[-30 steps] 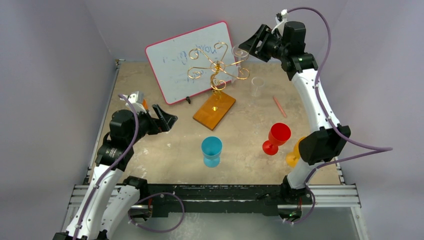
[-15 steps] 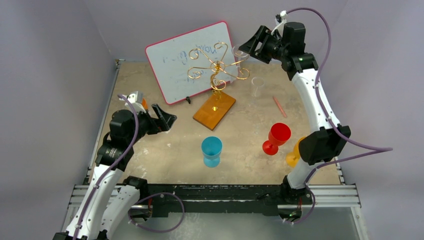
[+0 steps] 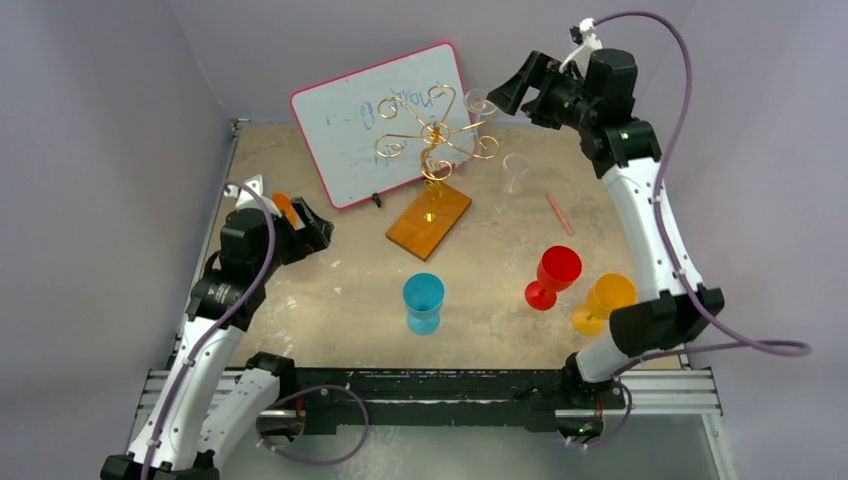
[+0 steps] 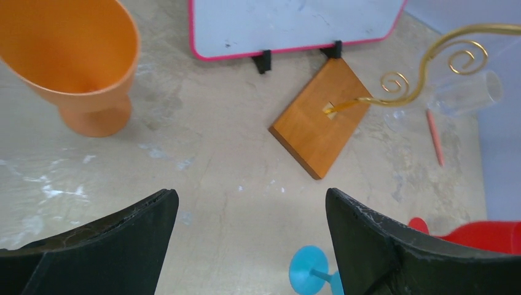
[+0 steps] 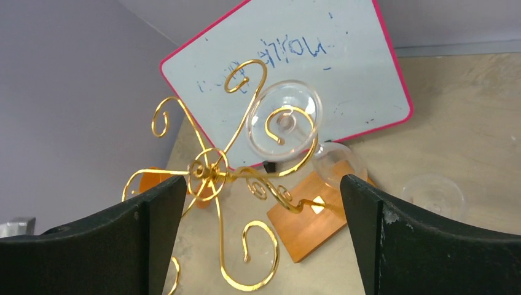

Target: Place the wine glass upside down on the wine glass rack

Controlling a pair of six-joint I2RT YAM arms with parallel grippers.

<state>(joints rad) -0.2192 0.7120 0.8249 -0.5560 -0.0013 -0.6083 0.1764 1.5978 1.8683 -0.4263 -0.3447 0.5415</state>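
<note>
The wine glass (image 5: 284,121) is shown hung upside down on the wine glass rack (image 3: 437,132), its round foot uppermost and caught in one curled gold arm on the rack's right side, its bowl hanging below. The rack is carried on a wooden base (image 3: 429,220) set on the table (image 3: 330,300), just in front of a pink-framed whiteboard (image 3: 350,130). The right end effector (image 5: 263,179) is held high, close beside the glass and apart from it, its fingers spread wide with nothing between them. A second clear glass (image 3: 515,170) is stood on the table to the right of the rack, with a pink stick (image 3: 558,213) laid near it. Nearer the arm bases, a blue goblet (image 3: 424,298), a red goblet (image 3: 556,270) and an orange goblet (image 3: 605,297) are set out. At the left side, the left end effector (image 4: 252,193) is raised over the table, likewise spread open and empty, with an orange cup (image 4: 74,55) stood just beside it.
</note>
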